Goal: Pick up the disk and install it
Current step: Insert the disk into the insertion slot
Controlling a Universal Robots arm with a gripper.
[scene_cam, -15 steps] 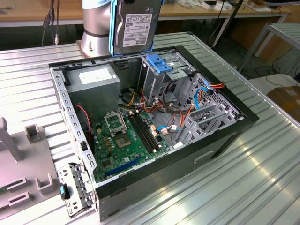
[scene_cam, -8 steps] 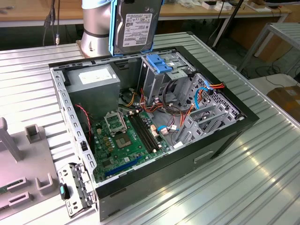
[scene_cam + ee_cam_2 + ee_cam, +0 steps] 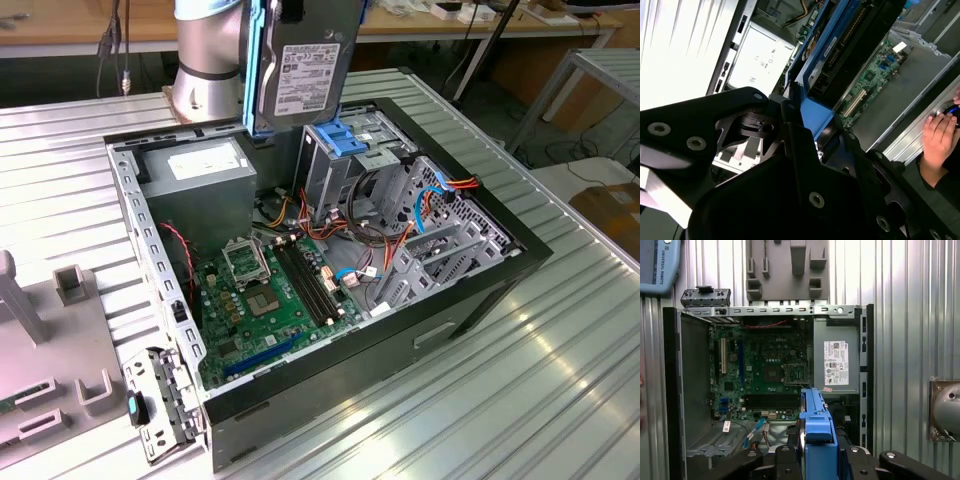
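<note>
The disk [image 3: 305, 65], a grey metal drive with a white label and blue side rails, hangs upright in the air above the back of the open computer case [image 3: 480, 290]. It is just above and behind the tall metal drive cage with the blue bracket [image 3: 345, 140]. My gripper [image 3: 817, 460] is shut on the disk; in the first wrist view a blue rail [image 3: 816, 432] sticks out between the black fingers, over the case interior. In the second wrist view the disk [image 3: 840, 45] extends away from the gripper [image 3: 805, 125] over the motherboard.
The case lies open on a ribbed metal table, with the motherboard [image 3: 270, 300], power supply [image 3: 205, 165] and loose cables [image 3: 440, 195] inside. The arm's base [image 3: 205, 60] stands behind the case. A grey fixture plate [image 3: 40, 340] lies at the exterior view's left. A person's hand [image 3: 940, 132] rests near the case wall.
</note>
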